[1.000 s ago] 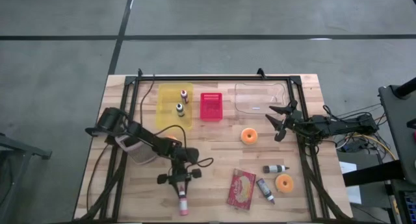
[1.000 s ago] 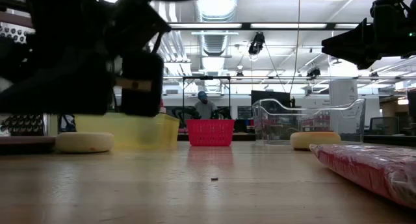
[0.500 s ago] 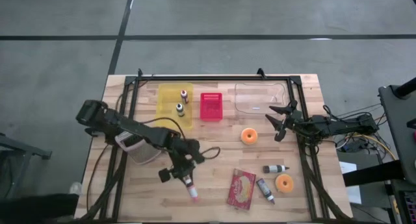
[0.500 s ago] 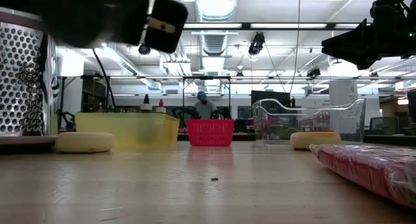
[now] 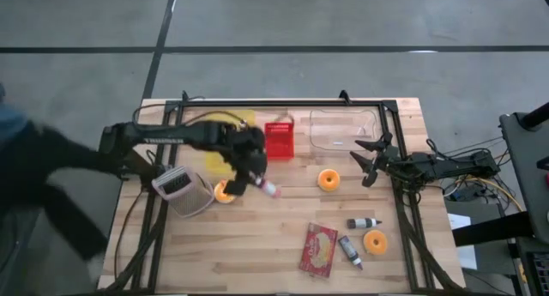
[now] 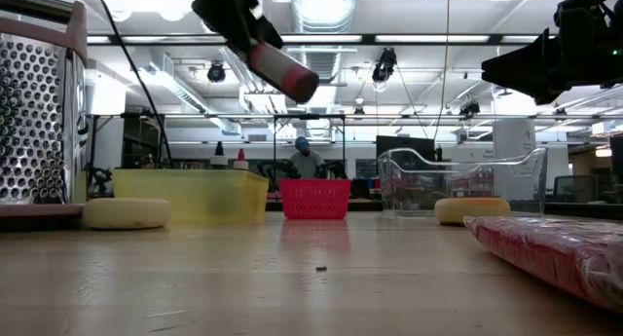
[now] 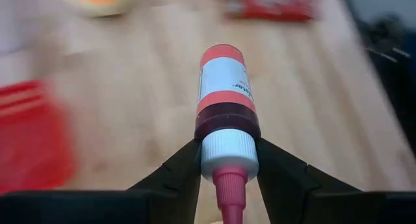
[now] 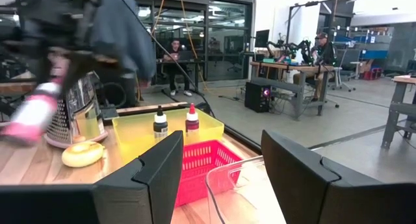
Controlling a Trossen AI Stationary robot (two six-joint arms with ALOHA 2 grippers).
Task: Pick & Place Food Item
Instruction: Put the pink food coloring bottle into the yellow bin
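My left gripper [image 5: 256, 180] is shut on a red sauce bottle [image 5: 269, 190] with a white cap and pink nozzle, high above the table in front of the red basket [image 5: 277, 140]. The bottle also shows in the low view [image 6: 283, 72] and the left wrist view [image 7: 224, 97]. My right gripper [image 5: 367, 163] is open and empty, hovering by the clear container [image 5: 343, 129] at the right. The yellow bin [image 5: 216, 159] is partly hidden by my left arm; two small bottles [image 8: 175, 120] stand in it. My left gripper pinches the bottle at its white cap [image 7: 225, 152] between its two fingers. The nozzle points back at the wrist and the body sticks out ahead along the fingers. The fingers slant down from the far left. The bottle is lifted clear, its base end tilted down.
Orange rings lie on the table [image 5: 328, 179], [image 5: 375, 241], [image 5: 223, 191]. A red packet [image 5: 318, 249] and two small bottles [image 5: 364, 222], [image 5: 350, 250] lie near right. A metal grater [image 5: 182, 191] stands at the left. A person [image 5: 39, 180] shows beside the table's left edge.
My left gripper has risen from the table's near edge and swung toward the far side, to in front of the red basket, carrying the red bottle. The bottle, earlier pointing at the near edge, now points near right. A person has come in at the left.
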